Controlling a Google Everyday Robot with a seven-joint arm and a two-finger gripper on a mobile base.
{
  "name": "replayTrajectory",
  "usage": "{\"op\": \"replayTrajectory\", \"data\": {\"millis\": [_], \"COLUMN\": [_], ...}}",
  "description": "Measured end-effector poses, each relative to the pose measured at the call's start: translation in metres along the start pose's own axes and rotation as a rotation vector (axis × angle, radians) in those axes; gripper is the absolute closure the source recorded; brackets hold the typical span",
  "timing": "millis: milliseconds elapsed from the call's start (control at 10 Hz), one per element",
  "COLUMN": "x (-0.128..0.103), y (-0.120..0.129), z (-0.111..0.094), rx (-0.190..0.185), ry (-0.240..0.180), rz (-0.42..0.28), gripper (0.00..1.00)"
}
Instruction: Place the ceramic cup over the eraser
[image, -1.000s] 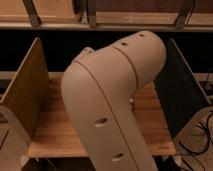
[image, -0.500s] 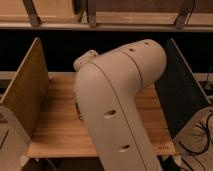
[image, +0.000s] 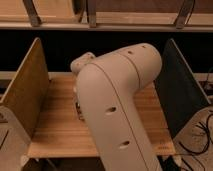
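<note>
Across the middle of the view, the robot's pale arm (image: 117, 105) fills most of the scene. It rises from the lower edge, bends at a broad rounded elbow near the upper right, and reaches back to the left, where it ends in a small knuckle-like joint (image: 83, 60). Behind it lies a light wooden counter (image: 57, 125), with an upright wooden panel (image: 25, 95) on the left side and a dark panel (image: 180, 95) on the right. A shelf rail (image: 105, 22) runs along the top, and loose cables (image: 200, 135) lie beyond the dark panel.

The hand is out of sight, somewhere behind the bulk of the arm, partly open, but I cannot tell whether it grasps anything. The ceramic cup and the eraser are hidden too, and I cannot tell where they are on the counter. A small dark bit (image: 78, 106) peeks out at the arm's left edge, but I cannot tell what it is.
</note>
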Motion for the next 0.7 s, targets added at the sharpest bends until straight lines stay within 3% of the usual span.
{"op": "replayTrajectory", "data": {"millis": [200,700], "x": [0.0,-0.014], "y": [0.0,0.009], "z": [0.0,0.019], "rx": [-0.001,-0.001], "ry": [0.0,-0.077], "rz": [0.001,-0.025], "gripper": [0.29,0.29]}}
